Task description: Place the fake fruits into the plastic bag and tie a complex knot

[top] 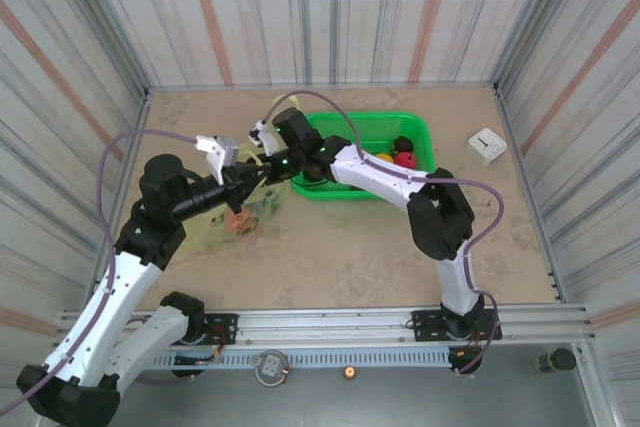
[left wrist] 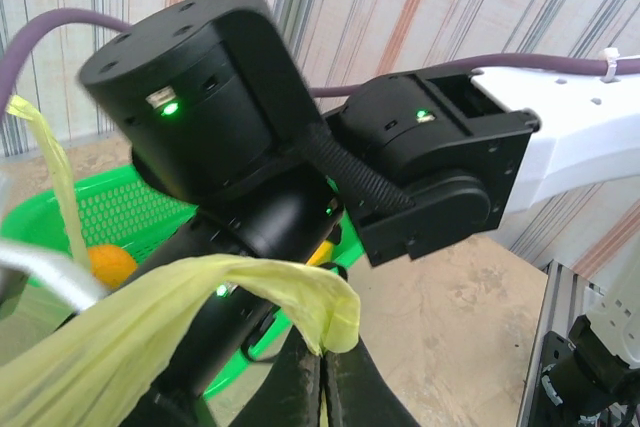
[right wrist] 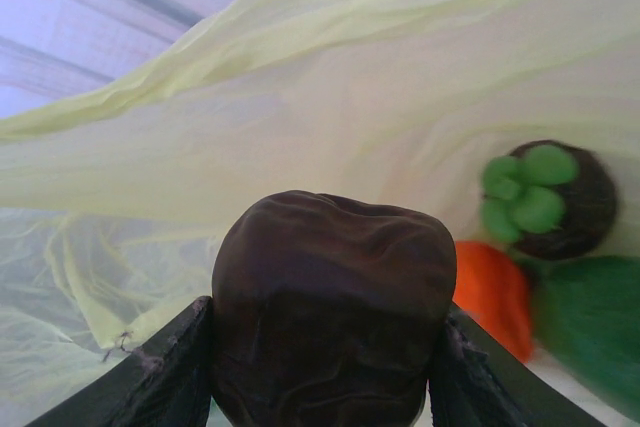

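Left gripper [left wrist: 322,372] clamped tight on a bunched strip of the plastic bag [left wrist: 150,327], near green basket [left wrist: 90,212]. Right gripper [right wrist: 320,367] half spread, gripping 1 dark brown fruit [right wrist: 330,267] against bag film.

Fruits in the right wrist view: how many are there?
4: dark brown fruit in the right gripper; green-topped brown fruit at right; orange fruit below it; blurred green fruit, lower right. Others may be hidden.
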### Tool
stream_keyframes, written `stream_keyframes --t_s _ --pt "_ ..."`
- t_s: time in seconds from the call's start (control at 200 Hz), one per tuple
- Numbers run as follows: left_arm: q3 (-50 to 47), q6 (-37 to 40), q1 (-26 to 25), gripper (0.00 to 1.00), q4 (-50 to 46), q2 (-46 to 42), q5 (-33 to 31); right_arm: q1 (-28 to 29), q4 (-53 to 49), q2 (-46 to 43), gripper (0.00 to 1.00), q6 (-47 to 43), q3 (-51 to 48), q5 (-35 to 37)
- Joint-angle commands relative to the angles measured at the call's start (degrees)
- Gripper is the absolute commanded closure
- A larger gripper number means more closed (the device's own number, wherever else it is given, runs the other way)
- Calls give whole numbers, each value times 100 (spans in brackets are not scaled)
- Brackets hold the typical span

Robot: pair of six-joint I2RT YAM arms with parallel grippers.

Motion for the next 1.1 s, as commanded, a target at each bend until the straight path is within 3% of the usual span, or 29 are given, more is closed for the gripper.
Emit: stream_keyframes --t_s 0.0,0.06,0.19,0.276,0.441,0.536,1.097 --pt "-48 112 -39 100 5 -65 20 141 -190 315 32 0 416 -411" --pt "-48 117 -39 100 -5 -61 4 144 -272 312 23 -96 438 -338" --pt "-48 117 -42 100 18 -59 20 68 -324 136 24 -186 277 -251" --pt "-44 100 -46 100 19 -63 15 -35 -246 -58 32 -193 62 -190" --pt "-49 108 -48 100 12 -59 7 -253 -101 -500 58 -204 -330 -92" --pt "-49 107 -48 100 12 -61 0 -381 -102 -719 64 -231 -467 -61" --pt "31 142 -39 100 -332 -7 -643 -1368 -277 -2213 63 -288 -1530 521"
